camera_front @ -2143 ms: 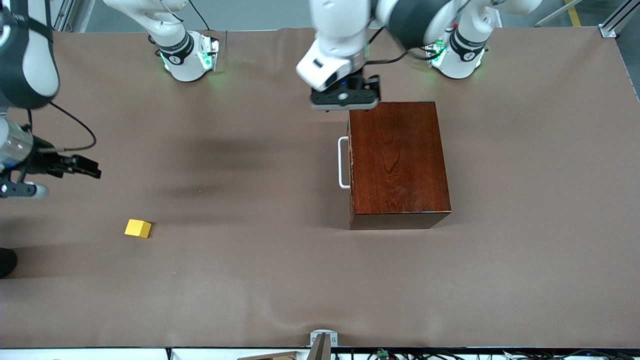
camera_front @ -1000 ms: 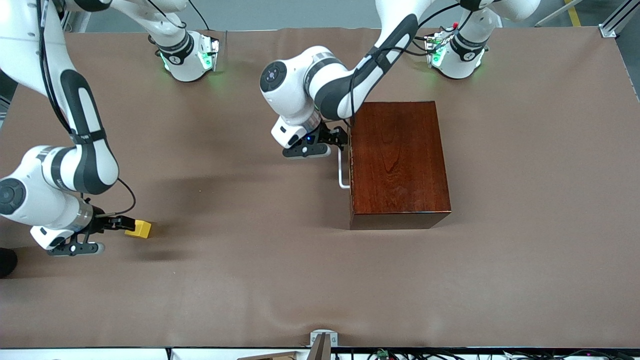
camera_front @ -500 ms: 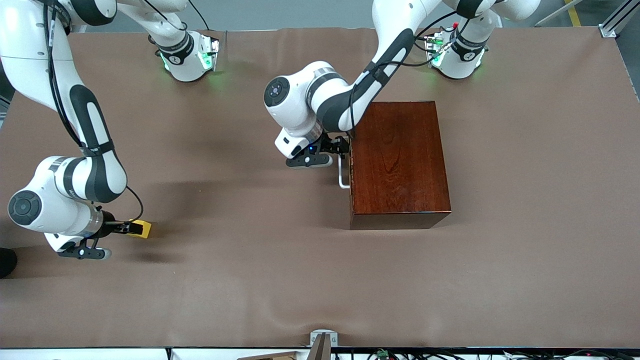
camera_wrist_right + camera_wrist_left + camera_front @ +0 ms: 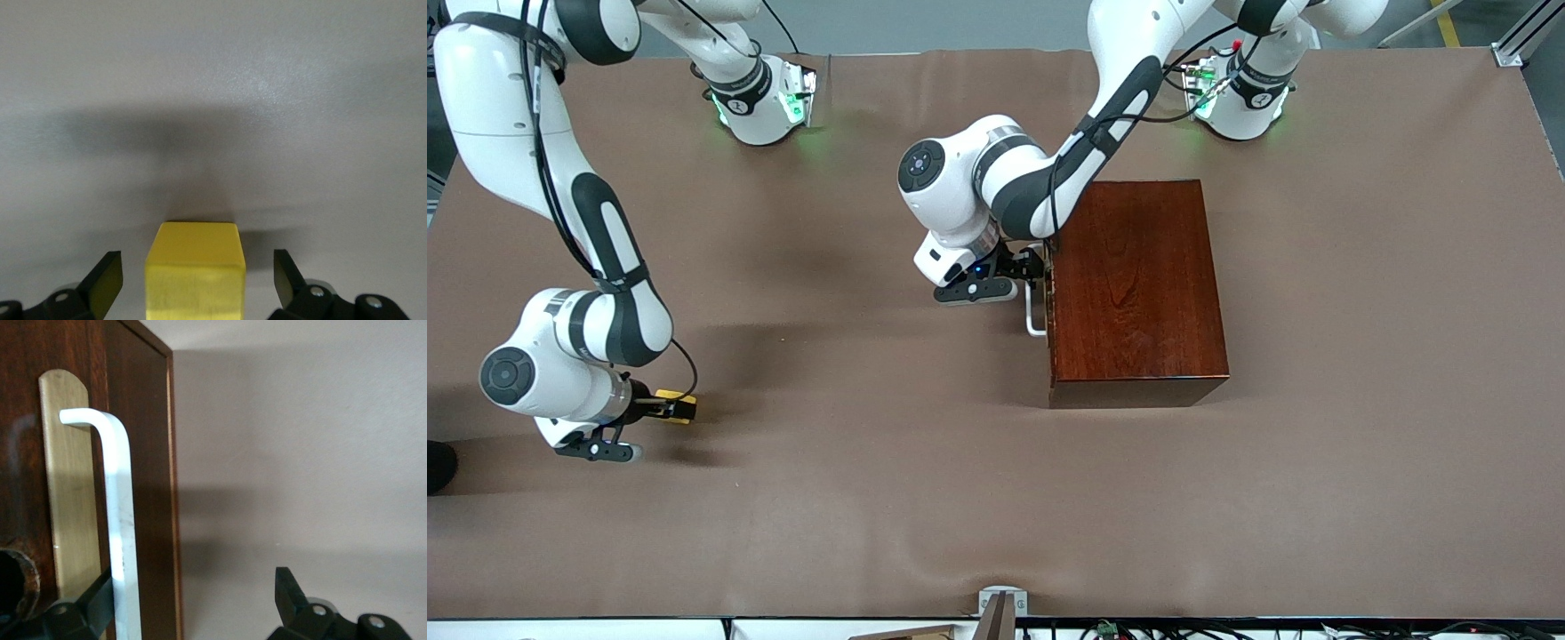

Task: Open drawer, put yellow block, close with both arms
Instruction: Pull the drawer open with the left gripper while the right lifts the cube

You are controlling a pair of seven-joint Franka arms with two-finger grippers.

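The drawer is shut in the dark wooden box, its white handle facing the right arm's end of the table. My left gripper is open at the handle's end nearer the robots' bases. In the left wrist view the handle stands between the fingers, close to one of them and untouched by the other. The yellow block rests on the table toward the right arm's end. My right gripper is open around the block, with a gap on each side.
A pale wooden strip backs the handle on the drawer front. The brown table cover stretches bare between block and box. The arms' green-lit bases stand along the table's edge farthest from the front camera.
My right gripper has come down and slid forward until its open fingers flank the yellow block. My left gripper has settled at the handle, coming down well from above.
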